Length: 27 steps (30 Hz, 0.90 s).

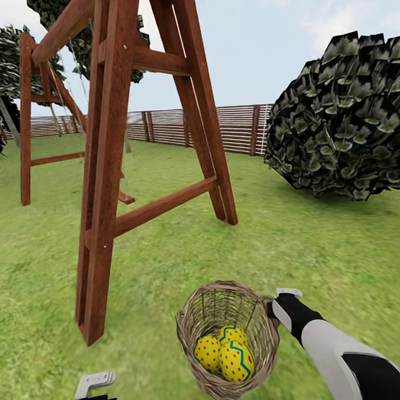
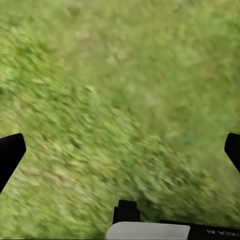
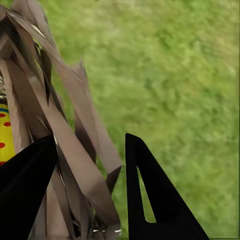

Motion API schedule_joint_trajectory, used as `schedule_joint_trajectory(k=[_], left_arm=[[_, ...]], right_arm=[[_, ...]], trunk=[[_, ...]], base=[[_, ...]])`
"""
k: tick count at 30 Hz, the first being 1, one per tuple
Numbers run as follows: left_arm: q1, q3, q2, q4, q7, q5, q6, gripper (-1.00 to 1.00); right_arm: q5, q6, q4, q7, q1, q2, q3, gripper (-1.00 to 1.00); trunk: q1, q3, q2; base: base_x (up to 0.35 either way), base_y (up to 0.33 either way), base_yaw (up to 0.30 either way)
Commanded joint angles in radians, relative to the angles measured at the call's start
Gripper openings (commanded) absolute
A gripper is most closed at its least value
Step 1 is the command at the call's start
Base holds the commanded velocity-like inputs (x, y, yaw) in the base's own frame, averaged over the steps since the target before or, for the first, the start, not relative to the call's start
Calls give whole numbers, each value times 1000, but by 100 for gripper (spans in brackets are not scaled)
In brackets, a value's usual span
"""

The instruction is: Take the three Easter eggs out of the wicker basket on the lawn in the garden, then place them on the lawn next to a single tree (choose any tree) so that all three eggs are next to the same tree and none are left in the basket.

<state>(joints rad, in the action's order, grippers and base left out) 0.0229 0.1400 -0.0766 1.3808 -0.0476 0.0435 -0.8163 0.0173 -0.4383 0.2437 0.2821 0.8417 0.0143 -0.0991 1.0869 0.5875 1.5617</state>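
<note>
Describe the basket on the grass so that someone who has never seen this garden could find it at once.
Start at the tall reddish-brown wooden swing frame on the lawn. Just in front of its nearest leg, to the right, sits a round wicker basket tipped toward the viewer, with the right gripper at its rim. It is the one woven brown thing there, and it holds three yellow Easter eggs with red dots.

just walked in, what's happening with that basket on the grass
The right gripper straddles the rim of the wicker basket, one finger inside the weave and one outside. All three Easter eggs lie in it. The left gripper hangs open above bare lawn, holding nothing.
</note>
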Motion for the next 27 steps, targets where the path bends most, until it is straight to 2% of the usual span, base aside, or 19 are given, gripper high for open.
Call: schedule_joint_trajectory(k=[1, 5, 14, 27], left_arm=[[0, 1, 0, 1, -2, 4, -4, 100], [0, 1, 0, 2, -2, 5, -4, 100], [1, 3, -1, 4, -11, 20, -4, 100], [2, 3, -2, 4, -12, 21, -3, 100]], right_arm=[[6, -2, 3, 2, 0, 1, -12, -100], [6, -1, 3, 2, 0, 5, -12, -100], [6, 0, 2, 2, 0, 9, -12, -100], [7, 0, 0, 2, 0, 9, -11, -100]], trunk=[[-4, -3, -7], [-20, -15, -35], [-20, -15, -35], [-20, -15, -35]], base=[[-158, 0, 46], [-46, 0, 196], [-26, 0, 283], [-104, 0, 290]])
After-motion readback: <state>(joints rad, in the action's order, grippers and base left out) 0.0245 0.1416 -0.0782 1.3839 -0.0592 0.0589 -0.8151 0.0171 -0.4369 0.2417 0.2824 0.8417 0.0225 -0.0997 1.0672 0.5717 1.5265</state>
